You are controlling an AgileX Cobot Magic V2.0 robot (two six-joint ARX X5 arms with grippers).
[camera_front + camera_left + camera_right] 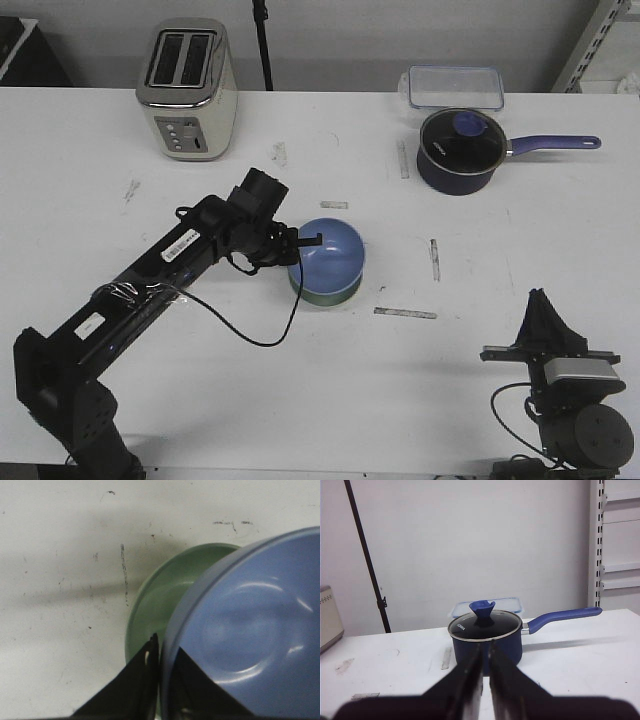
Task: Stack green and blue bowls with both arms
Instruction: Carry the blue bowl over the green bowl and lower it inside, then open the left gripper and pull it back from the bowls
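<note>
The right gripper [541, 300] sits at the near right edge of the counter [480, 380], folded back on its base and well apart from everything else. In its wrist view its two fingers [470, 680] stand nearly together with only a thin slit between them and nothing held, pointing toward the far side of the counter.

Near the middle, the left arm [150, 270] reaches from the near left corner diagonally toward the bowls. The left gripper [308, 240] is pinched on the near-left rim of the blue bowl [330, 258], one finger [142, 680] outside the wall and the other inside.

The blue bowl is round, so it has no long axis; it opens upward and is tilted slightly, its gripped side raised. It is glossy light periwinkle with soft highlights on its inside. It is held just above the green bowl [155, 595], which stands on the counter with its mouth up. The green bowl is pale mint and glossy, and only a crescent of its rim and inside shows on the left arm's side.

Farther off on the right stands a dark blue saucepan [458, 150] with a glass lid, its handle pointing right. Behind it lies a clear container [455, 88]. A toaster [187, 88] stands at the far left.
</note>
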